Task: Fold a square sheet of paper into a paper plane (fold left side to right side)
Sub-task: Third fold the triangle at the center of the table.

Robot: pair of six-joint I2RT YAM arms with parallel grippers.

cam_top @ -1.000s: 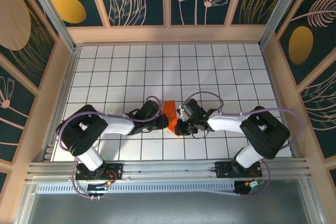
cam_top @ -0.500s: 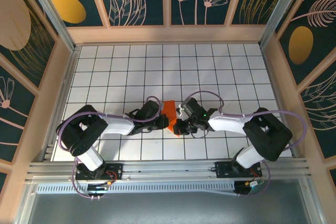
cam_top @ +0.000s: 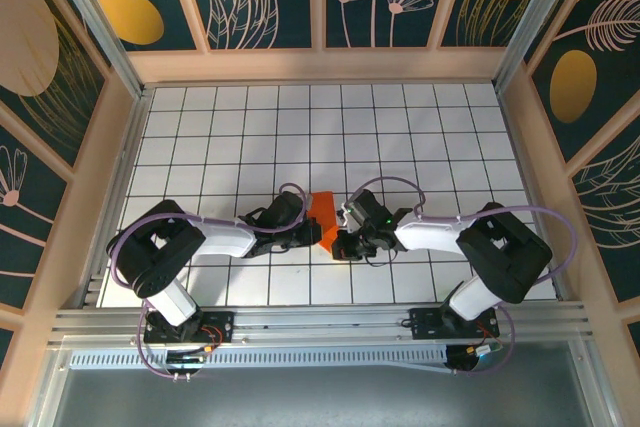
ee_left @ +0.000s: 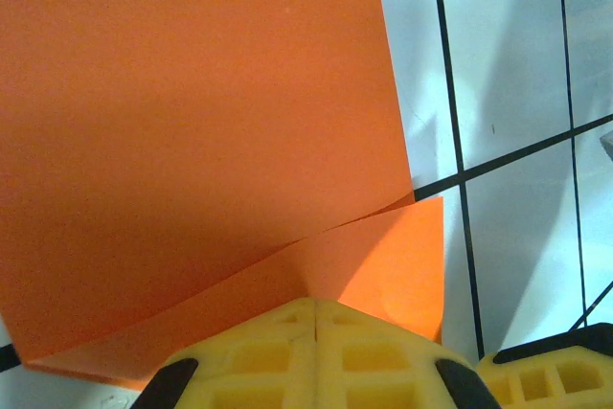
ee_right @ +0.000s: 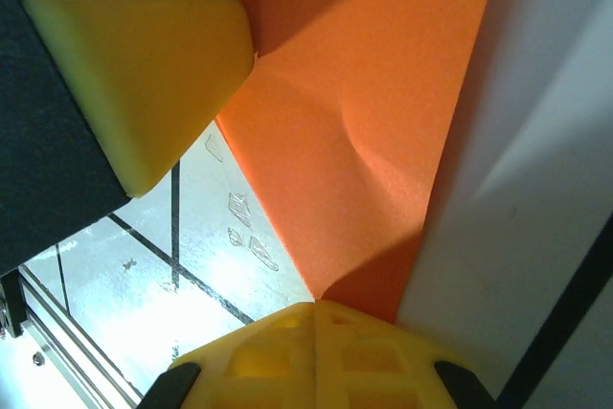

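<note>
The square sheet of paper (cam_top: 322, 209) is bright orange and lies folded into a narrow strip on the white grid, between my two grippers. It is a creased strip with a slanted flap, not a pointed paper plane. My left gripper (cam_top: 312, 237) meets its near left edge. In the left wrist view the paper (ee_left: 192, 122) puckers into the shut fingertips (ee_left: 314, 302). My right gripper (cam_top: 342, 243) is at the near right corner. In the right wrist view that orange corner (ee_right: 364, 93) runs into its shut fingertips (ee_right: 314, 306), and a left finger (ee_right: 134, 55) sits close by.
The white gridded table (cam_top: 400, 137) stretches wide behind and beside the paper, boxed in by wooden walls. An aluminium rail (cam_top: 320, 327) with both arm bases runs along the near edge. The two wrists nearly touch each other.
The right gripper has shifted slightly, and the orange corner under it shows less than before. The left arm and the paper stay put.
</note>
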